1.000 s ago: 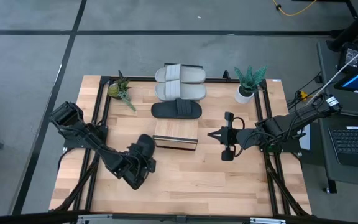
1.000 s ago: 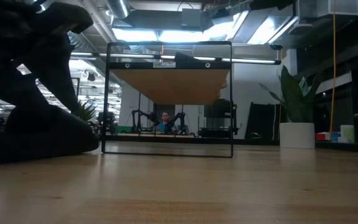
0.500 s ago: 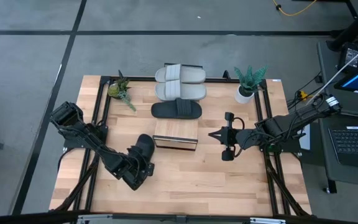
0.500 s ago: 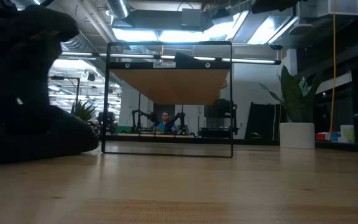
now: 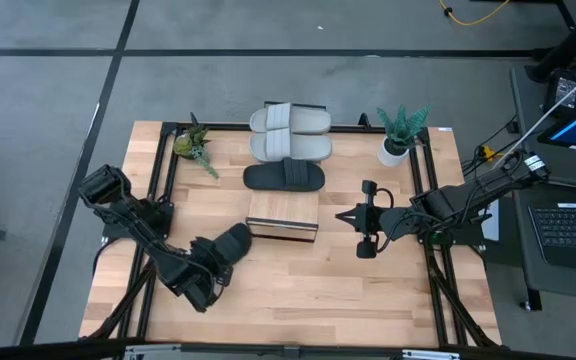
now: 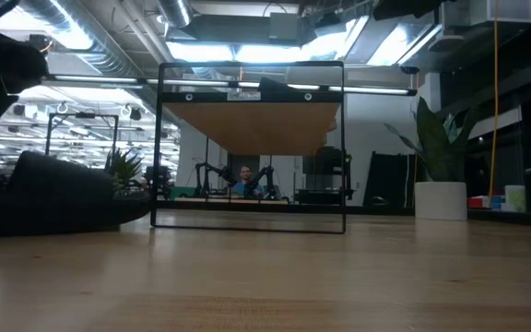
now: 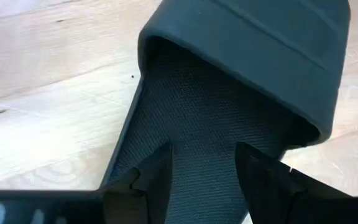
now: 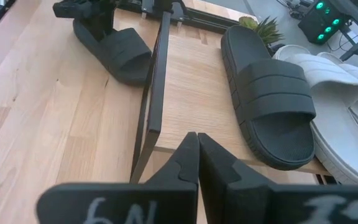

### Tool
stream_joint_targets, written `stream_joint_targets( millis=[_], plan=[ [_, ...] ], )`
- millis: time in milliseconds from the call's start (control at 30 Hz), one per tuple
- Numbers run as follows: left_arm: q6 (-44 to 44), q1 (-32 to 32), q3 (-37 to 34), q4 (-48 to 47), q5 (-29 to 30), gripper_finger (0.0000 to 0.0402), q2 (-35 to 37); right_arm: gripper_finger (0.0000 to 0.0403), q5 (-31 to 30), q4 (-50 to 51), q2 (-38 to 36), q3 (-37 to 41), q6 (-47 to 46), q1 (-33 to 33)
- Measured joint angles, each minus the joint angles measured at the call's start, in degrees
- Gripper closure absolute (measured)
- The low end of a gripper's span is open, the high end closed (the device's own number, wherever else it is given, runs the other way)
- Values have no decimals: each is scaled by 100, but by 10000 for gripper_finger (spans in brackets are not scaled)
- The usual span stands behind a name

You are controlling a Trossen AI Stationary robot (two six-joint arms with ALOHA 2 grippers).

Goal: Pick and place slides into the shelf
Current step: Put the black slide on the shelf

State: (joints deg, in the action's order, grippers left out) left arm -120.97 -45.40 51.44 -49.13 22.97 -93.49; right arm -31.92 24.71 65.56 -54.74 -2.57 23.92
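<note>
From above, your left tool [image 5: 206,287] sits low on the table [image 5: 298,290], at the heel end of a black slide [image 5: 230,243] that lies on the wood just left of the shelf [image 5: 283,215]. A second black slide [image 5: 284,176] lies across the middle of the shelf, and two grey slides [image 5: 290,133] lie side by side beyond it. Your right tool [image 5: 365,232] hovers right of the shelf, apart from it. A small plant [image 5: 196,146] stands at the far left and a potted plant [image 5: 400,133] at the far right.

At table height, you see the shelf's dark frame [image 6: 252,148] standing upright with its wood top raised. The near black slide [image 6: 67,195] lies flat on the table to its left. The white pot [image 6: 441,200] stands to the right.

In the left wrist view, your left tool [image 7: 204,168] is spread, its fingers [image 7: 157,171] over the footbed of the black slide [image 7: 241,68], with nothing clamped.

In the right wrist view, your right tool [image 8: 197,152] is closed and empty, its fingers pressed together. Ahead you see the shelf [image 8: 188,81] carrying a black slide [image 8: 266,99], with the grey slides [image 8: 334,87] beside that slide. The other black slide [image 8: 114,50] lies on the table with the left tool [image 8: 95,15] at it.
</note>
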Motion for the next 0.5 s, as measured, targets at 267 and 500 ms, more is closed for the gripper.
stream_joint_targets(
  millis=[267,500],
  plan=[
    [48,-85,9,141,203,239,228,400,0,0,0,0,-41,0],
    [200,-169,170,230,951,239,452,400,-2,-2,0,0,-46,0]
  ],
)
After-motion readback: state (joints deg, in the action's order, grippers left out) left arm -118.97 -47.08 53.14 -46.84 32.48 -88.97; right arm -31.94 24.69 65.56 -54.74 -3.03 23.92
